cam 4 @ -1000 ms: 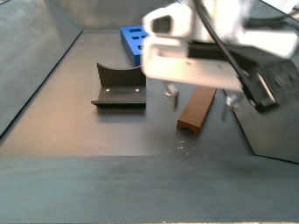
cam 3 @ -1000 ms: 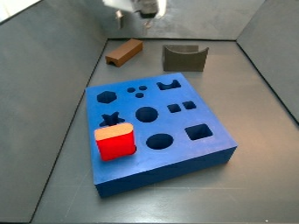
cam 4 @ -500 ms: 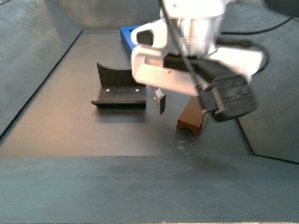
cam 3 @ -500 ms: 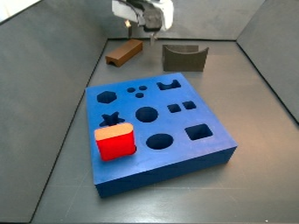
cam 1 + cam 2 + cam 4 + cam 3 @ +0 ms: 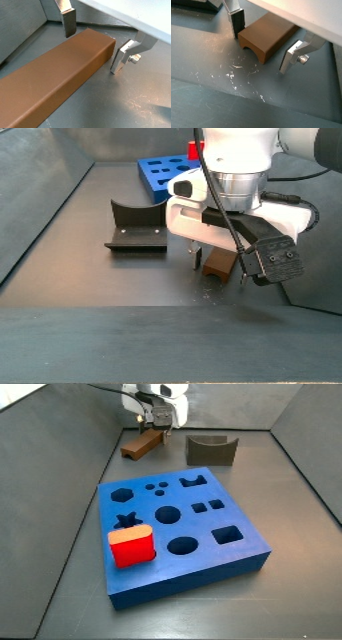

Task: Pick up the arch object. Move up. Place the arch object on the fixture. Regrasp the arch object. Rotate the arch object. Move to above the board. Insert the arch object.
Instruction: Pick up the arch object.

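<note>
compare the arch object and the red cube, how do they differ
The arch object is a long brown bar lying on the floor; the red cube is short, orange-topped, and sits on the blue board. The open tool straddles the arch object; nothing is near the cube. Both are blocks with some curved edges.

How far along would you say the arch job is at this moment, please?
Nothing is finished. In hand: the open gripper straddles one end of the arch object, which lies on the floor, fingers not yet closed. Left: lifting, the fixture, regrasp, rotation, insertion into the board.
</note>
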